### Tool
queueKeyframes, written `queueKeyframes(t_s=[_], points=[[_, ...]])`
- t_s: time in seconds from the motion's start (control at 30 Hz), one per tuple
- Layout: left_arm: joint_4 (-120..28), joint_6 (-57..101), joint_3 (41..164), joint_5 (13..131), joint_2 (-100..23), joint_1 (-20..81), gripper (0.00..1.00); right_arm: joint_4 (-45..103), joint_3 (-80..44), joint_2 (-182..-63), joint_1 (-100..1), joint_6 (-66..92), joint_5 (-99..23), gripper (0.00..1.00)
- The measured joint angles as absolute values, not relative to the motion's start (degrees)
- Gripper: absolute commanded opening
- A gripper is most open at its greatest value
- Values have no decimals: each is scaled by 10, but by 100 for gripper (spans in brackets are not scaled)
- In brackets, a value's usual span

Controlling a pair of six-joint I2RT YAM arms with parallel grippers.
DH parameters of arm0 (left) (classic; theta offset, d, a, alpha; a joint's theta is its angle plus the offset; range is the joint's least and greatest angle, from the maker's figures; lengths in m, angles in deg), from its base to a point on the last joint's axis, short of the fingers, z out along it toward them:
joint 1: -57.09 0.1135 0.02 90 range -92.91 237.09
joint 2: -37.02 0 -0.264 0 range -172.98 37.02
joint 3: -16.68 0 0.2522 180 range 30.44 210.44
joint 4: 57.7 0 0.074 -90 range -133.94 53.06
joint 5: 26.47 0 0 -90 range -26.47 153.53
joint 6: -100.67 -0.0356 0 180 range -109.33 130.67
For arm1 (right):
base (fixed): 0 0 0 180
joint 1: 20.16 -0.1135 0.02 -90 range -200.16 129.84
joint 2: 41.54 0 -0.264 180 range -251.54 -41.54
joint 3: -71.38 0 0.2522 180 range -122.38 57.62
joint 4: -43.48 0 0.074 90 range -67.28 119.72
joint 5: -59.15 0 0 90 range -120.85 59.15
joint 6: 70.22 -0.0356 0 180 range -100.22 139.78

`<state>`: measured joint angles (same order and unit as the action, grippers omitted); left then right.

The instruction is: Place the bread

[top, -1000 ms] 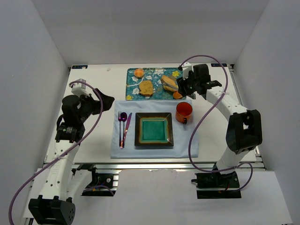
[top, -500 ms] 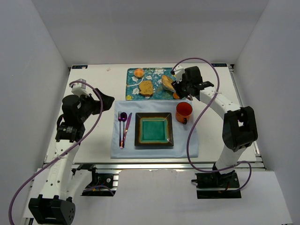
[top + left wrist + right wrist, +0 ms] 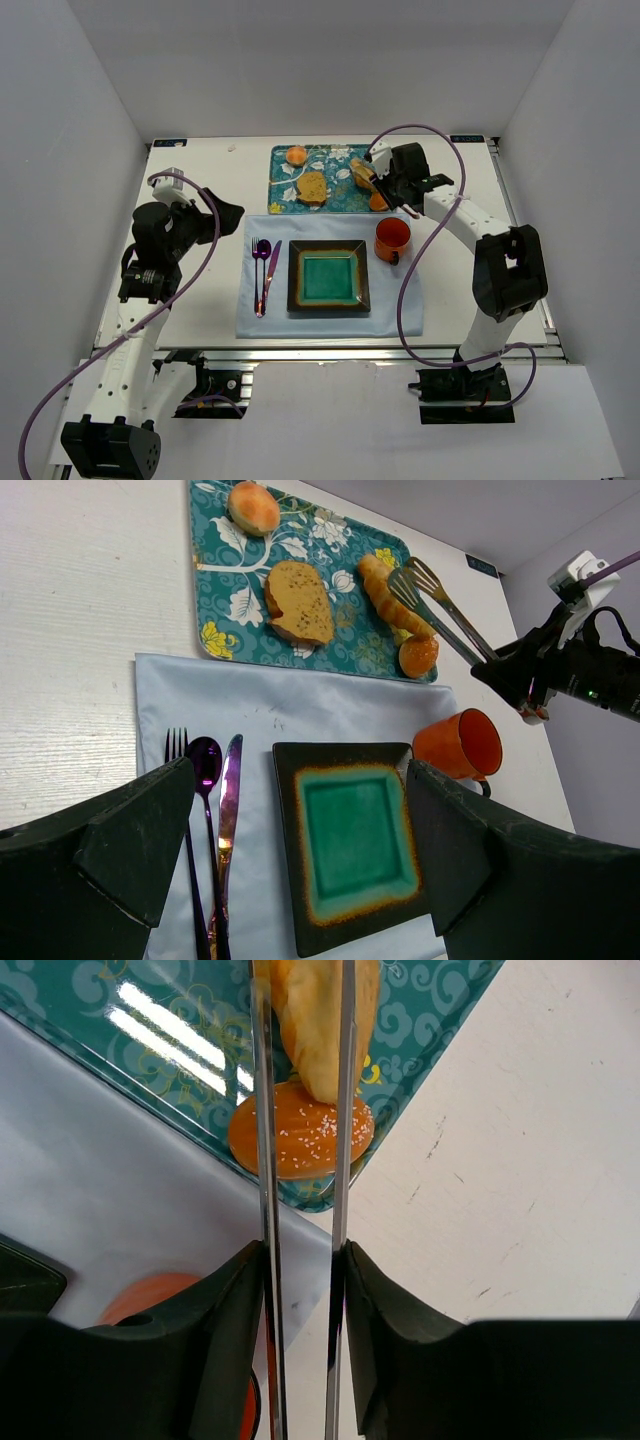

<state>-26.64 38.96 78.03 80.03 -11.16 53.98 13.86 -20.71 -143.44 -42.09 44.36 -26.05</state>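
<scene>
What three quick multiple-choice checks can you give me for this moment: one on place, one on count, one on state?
1. Where is the bread?
A. on the square plate
B. at the right part of the floral tray
C. inside the mug

2. How many small round buns are on the tray?
A. one
B. four
C. two

3. What is the right hand doing?
A. shut on metal tongs
B. open and empty
C. shut on the mug handle

Answers:
1 B: the bread lies over the tray's teal pattern, between the tong tips.
2 C: one bun sits at the tray's far left, and another sits by the bread's near end.
3 A: both tong arms are pinched between the hand's fingers.
</scene>
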Motion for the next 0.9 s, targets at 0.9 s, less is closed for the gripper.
queueKeyframes(t_s=[0.9], points=[[-268, 390, 778, 800, -110, 540, 95, 124, -202, -1435, -423, 438, -266, 53]])
